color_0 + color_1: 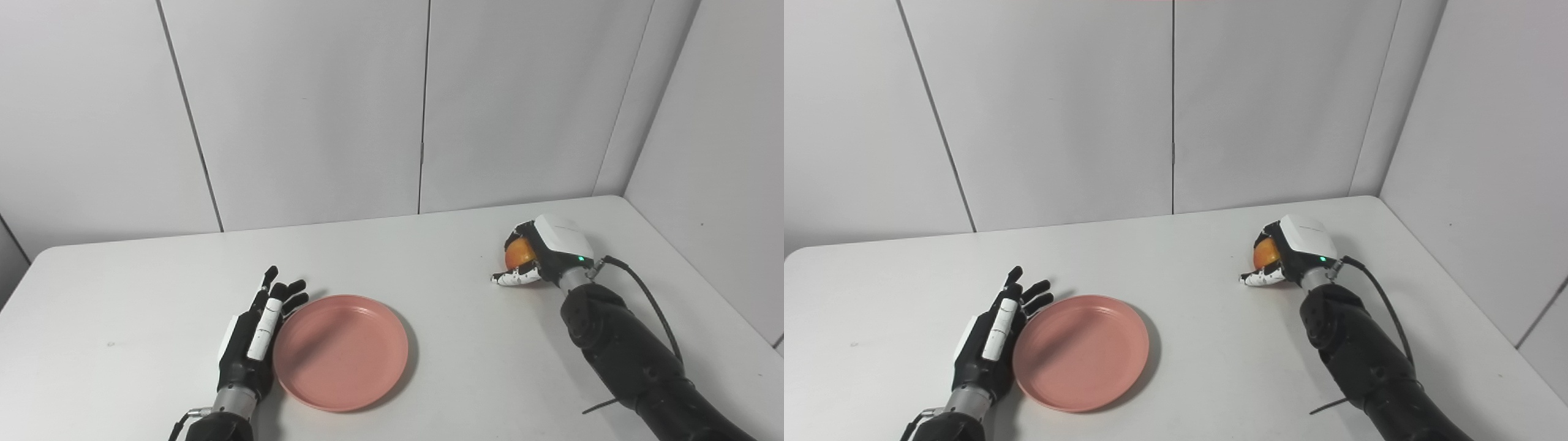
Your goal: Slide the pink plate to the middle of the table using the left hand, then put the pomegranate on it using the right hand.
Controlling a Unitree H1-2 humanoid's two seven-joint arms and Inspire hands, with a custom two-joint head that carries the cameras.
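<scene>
Right hand (539, 257) is curled round the pomegranate (519, 252) far out on the right side of the bench (453, 245), fingers wrapped around the orange-red fruit so that only a sliver of it shows between them. From where I stand it looks like a proper grasp, though I can't tell whether the fruit is off the surface or resting on it. Closing around it from the right like that makes sense to me: a round thing would roll away from a sideways nudge.

Over on the other side, the left hand (257, 334) holds nothing, its fingers straight and a little apart, its edge laid right against the left rim of the pink plate (340, 351). That flat, blade-like pose suits pushing rather than gripping, I'd say. The plate sits near the front of the bench, roughly central, well apart from the fruit, and its dish is empty, so it seems ready to receive.

No brand, label or readable writing shows anywhere; only a small green light on the right wrist.
</scene>
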